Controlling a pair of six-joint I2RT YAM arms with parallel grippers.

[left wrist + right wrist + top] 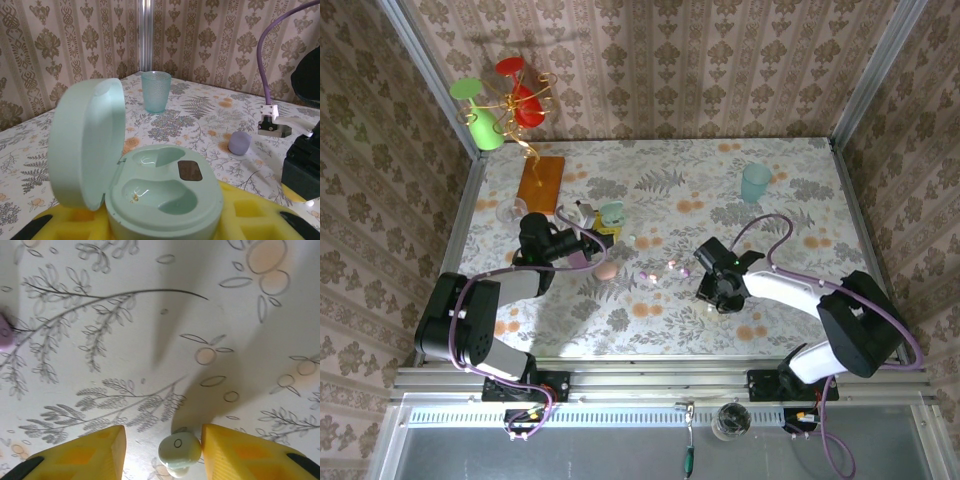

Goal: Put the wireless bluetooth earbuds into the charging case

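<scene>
Mint earbud (179, 450) sits inside spread right gripper (162, 437) (open table (150, 315) ahead); left gripper (162, 225) clamps case (150, 175).

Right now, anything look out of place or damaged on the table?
Nothing damaged or spilled. The mint case in the left gripper stands open with both wells empty, while small earbuds lie scattered loose mid-table. One mint earbud sits inside the open right gripper, off-centre, close to one pad.

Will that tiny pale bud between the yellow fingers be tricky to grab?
Probably. The bud looks glossy and rounded, so it may slip or squirt from the open right gripper. It's tiny, likely very light, and could roll on the table if nudged.
</scene>
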